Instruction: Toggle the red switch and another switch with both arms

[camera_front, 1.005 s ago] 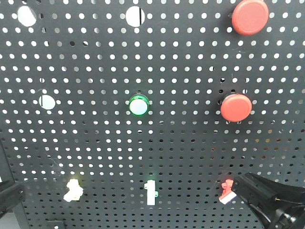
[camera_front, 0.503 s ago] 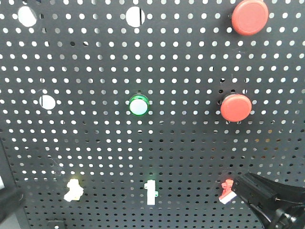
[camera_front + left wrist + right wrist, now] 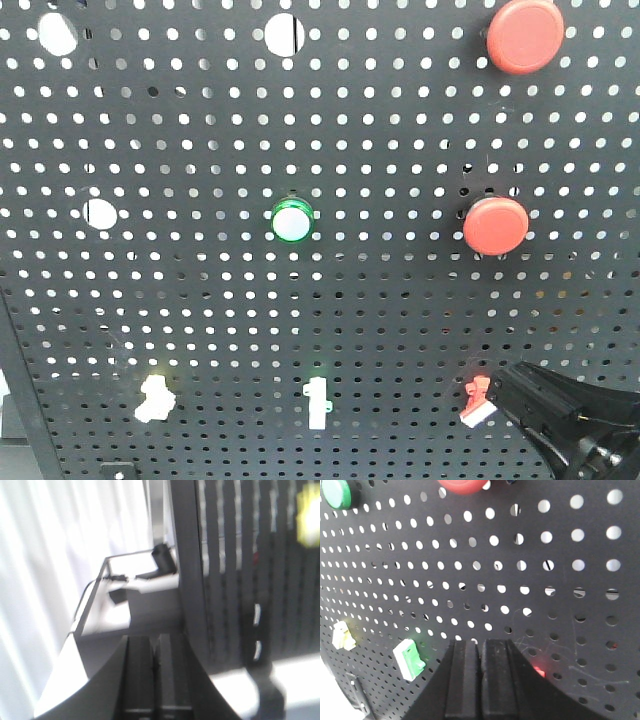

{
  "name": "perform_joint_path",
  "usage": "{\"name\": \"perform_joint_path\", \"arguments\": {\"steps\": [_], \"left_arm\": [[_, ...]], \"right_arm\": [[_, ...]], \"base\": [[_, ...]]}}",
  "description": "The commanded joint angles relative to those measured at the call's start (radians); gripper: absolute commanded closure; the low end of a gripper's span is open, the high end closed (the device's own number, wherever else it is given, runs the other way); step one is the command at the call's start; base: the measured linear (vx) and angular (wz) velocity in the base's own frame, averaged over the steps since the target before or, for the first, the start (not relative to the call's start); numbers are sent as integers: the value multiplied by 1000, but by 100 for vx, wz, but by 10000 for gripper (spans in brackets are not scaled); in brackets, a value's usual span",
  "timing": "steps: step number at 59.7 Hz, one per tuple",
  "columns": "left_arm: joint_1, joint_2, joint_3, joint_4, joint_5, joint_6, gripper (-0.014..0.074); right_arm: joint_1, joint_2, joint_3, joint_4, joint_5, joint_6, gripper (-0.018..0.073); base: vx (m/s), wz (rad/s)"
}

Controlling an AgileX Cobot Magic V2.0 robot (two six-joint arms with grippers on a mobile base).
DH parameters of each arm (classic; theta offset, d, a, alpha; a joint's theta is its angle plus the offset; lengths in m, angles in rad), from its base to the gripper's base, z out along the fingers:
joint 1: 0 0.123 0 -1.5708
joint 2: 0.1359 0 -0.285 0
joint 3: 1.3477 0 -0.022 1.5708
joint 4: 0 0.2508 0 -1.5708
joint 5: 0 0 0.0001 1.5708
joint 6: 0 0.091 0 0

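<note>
Red switch (image 3: 477, 402) tilted, white tip down-left.

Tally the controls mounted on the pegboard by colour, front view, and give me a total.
Red: 3, two round push buttons and the red switch
Green: 1, the round green-rimmed button
Pale yellow-white: 1, the toggle lever
White: 1, the thin upright toggle
Total: 6
</note>
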Motion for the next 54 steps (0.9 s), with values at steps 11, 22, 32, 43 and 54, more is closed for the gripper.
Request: {"name": "perform_joint_path", "arguments": {"steps": [11, 22, 32, 43, 54], "left_arm": [[2, -48, 30, -7, 54, -43, 594], [2, -48, 29, -7, 94, -43, 594], [2, -48, 29, -7, 99, -43, 594], [2, -48, 29, -7, 99, -43, 594], [2, -48, 29, -7, 99, -43, 594]], "right_arm": [[-5, -9, -31, -3, -82, -6, 566], [-5, -9, -30, -3, -81, -6, 566], [-5, -9, -30, -3, -82, -6, 566], [-5, -9, -30, -3, -82, -6, 566], [-20, -22, -22, -4, -87, -37, 566]], "base": [[0, 0], [0, 0], [0, 0], [0, 0], [0, 0]]}}
